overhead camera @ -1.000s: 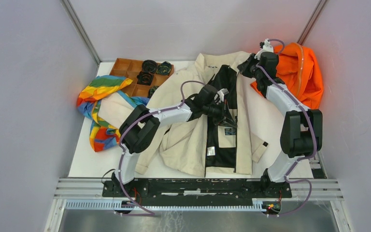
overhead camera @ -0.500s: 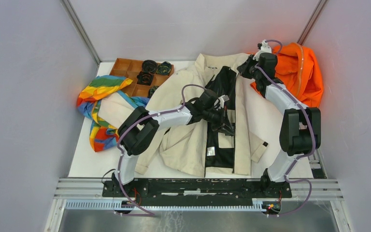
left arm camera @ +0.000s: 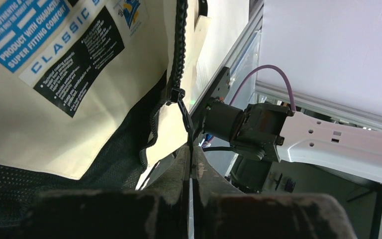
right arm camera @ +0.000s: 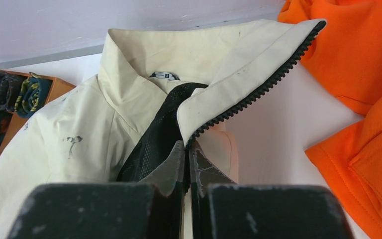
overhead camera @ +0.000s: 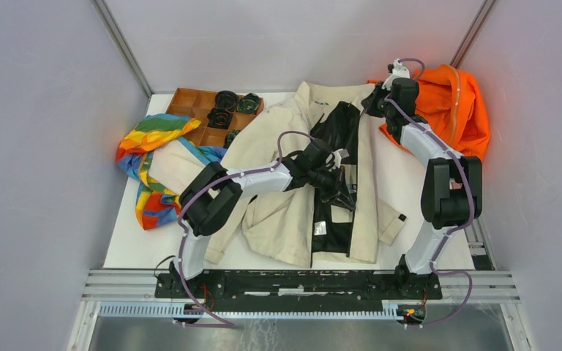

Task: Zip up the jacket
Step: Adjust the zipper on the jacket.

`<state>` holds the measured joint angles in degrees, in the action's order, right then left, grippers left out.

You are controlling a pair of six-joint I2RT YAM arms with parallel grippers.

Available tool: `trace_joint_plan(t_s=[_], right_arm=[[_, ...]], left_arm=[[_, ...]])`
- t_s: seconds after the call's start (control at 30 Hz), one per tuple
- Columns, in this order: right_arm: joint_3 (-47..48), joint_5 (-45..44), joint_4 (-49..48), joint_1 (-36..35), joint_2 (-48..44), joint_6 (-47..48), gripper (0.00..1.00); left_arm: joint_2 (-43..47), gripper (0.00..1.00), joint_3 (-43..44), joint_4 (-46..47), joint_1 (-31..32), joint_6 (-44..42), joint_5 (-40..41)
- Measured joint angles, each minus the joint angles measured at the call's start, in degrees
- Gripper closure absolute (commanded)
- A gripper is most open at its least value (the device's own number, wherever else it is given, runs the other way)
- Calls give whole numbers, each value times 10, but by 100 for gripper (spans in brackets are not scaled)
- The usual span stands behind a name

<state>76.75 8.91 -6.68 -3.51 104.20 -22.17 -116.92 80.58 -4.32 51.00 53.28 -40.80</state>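
Observation:
The beige jacket [overhead camera: 278, 183] lies front-up and open, its black lining [overhead camera: 336, 139] showing down the middle. My left gripper [overhead camera: 344, 199] is over the jacket's middle and is shut on the black zipper pull [left arm camera: 185, 115], which hangs from the slider on the dark zipper teeth [left arm camera: 180, 35]. My right gripper [overhead camera: 375, 97] is at the collar's right side and is shut on the zipper edge [right arm camera: 251, 97] of the right front panel, beside the black mesh lining [right arm camera: 159, 134]. The collar [right arm camera: 189, 55] stands up behind it.
A bright orange garment [overhead camera: 457, 110] lies at the back right, touching the right arm. A rainbow-striped cloth [overhead camera: 150, 157] lies at the left. A wooden tray [overhead camera: 190, 106] with dark rolled items stands at the back left. The table's front rail [overhead camera: 300, 281] runs along the near edge.
My left gripper has moved down the jacket toward the near edge with the zipper pull. My right gripper has come down slightly, holding the collar edge.

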Motion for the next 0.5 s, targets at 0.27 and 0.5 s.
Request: trace_joint_plan(t_s=[0.27,0.5], right_arm=[[4,19,0,3,7,23,75],[-26,129,-15,20,-9,69,36]], left_arm=[[0,98,-2,-3,2,-3,-2],[0,98,-2,-4,3,-4,-3]])
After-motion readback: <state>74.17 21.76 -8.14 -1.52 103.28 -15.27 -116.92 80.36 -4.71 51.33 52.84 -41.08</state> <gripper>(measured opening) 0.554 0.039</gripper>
